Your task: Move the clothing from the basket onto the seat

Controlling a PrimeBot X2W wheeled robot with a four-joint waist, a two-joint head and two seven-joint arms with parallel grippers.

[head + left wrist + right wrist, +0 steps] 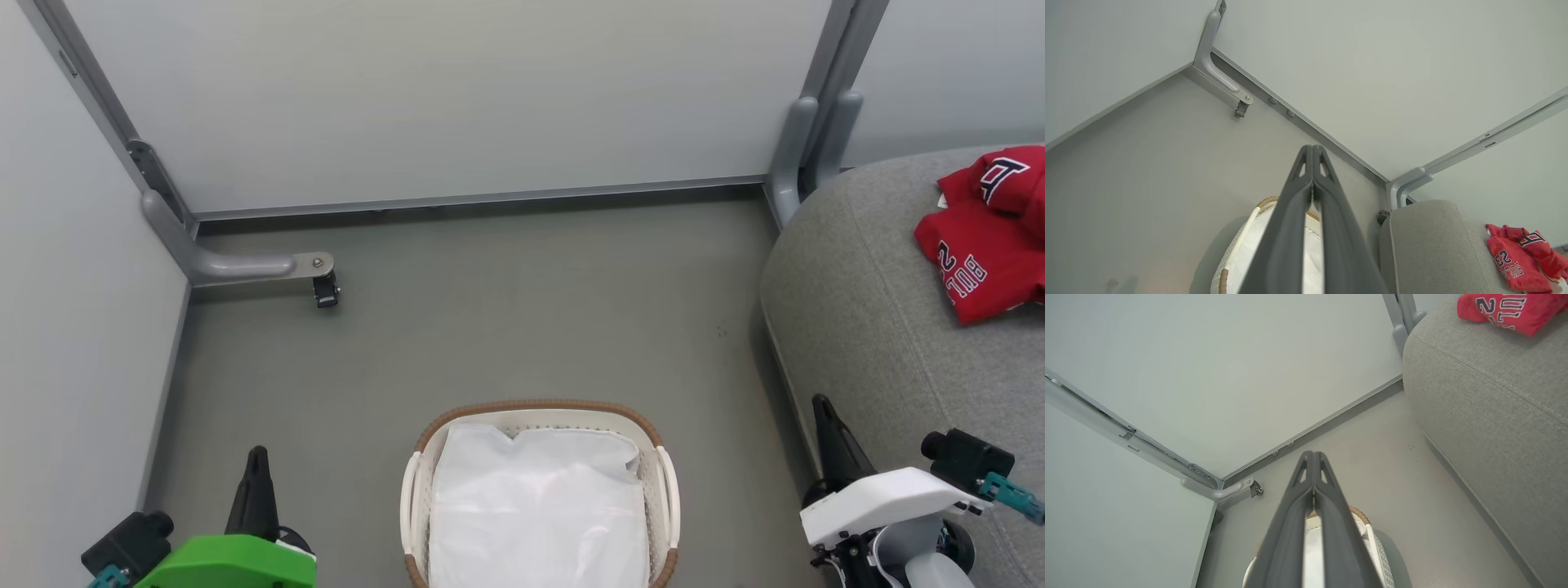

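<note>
Clothing [988, 237] lies heaped on the seat [865, 327], well apart from the basket [539, 406] — white liner [535, 506] inside. Left gripper [258, 455] and right gripper [820, 403] flank the basket, fingers pressed together, holding nothing.

Floor [522, 318] and seat [865, 343]
The basket [539, 406] stands on the grey floor between the left gripper [258, 454] and right gripper [820, 404]; red clothing [988, 261] lies on the seat, ahead and right of the right gripper.
</note>
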